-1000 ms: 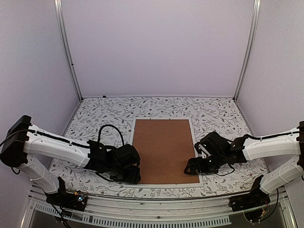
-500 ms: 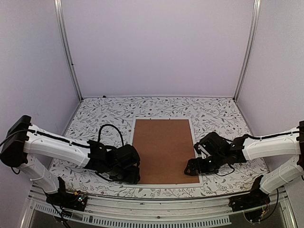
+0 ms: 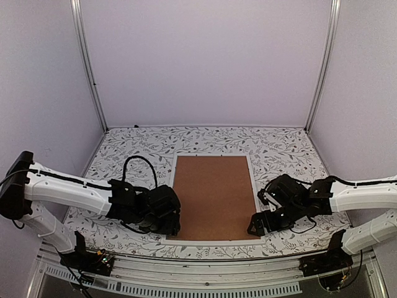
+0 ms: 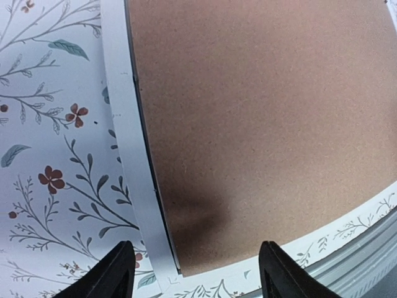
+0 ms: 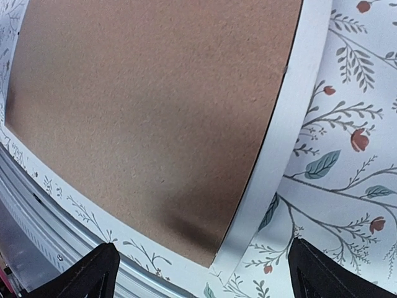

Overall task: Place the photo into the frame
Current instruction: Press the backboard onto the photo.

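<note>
The white frame (image 3: 174,171) lies flat mid-table, and a brown backing board (image 3: 214,195) fills it. The photo is out of view. My left gripper (image 3: 169,225) hovers open over the frame's near left corner; in the left wrist view its gripper (image 4: 195,248) spans the frame edge (image 4: 124,124) and the board (image 4: 260,112), holding nothing. My right gripper (image 3: 257,225) hovers open over the near right corner. From the right wrist, that gripper (image 5: 203,247) straddles the frame edge (image 5: 291,118) and the board (image 5: 149,105), also holding nothing.
The table wears a floral-patterned cloth (image 3: 142,149). A metal rail (image 3: 205,264) runs along the near edge just past the frame. Pale walls with upright metal posts (image 3: 90,68) close in the back and sides.
The left gripper's jaws have spread a little wider and that arm has drawn slightly back to the left. The right arm has shifted slightly to the right. Frame and board have not moved.
</note>
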{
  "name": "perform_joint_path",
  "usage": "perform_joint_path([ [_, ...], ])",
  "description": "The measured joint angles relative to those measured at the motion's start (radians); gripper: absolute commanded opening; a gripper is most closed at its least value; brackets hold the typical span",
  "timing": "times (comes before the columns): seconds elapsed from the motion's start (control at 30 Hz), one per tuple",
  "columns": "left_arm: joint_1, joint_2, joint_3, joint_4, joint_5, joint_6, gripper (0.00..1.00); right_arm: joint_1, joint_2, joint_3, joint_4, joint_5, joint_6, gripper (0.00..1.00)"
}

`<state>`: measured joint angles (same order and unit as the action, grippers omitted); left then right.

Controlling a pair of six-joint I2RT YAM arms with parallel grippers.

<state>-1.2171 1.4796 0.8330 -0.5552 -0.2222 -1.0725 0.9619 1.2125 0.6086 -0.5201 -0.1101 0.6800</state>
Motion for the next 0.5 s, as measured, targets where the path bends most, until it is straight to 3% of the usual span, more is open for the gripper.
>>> perform_joint_path([
  [0.2, 0.000, 0.002, 0.020, -0.015, -0.019, 0.005, 0.79, 0.080, 0.003, 0.000, -0.026, 0.006, 0.007, 0.99],
  [0.5, 0.001, 0.009, 0.020, -0.043, -0.027, 0.006, 0.80, 0.118, 0.068, -0.001, -0.025, 0.028, 0.021, 0.99],
])
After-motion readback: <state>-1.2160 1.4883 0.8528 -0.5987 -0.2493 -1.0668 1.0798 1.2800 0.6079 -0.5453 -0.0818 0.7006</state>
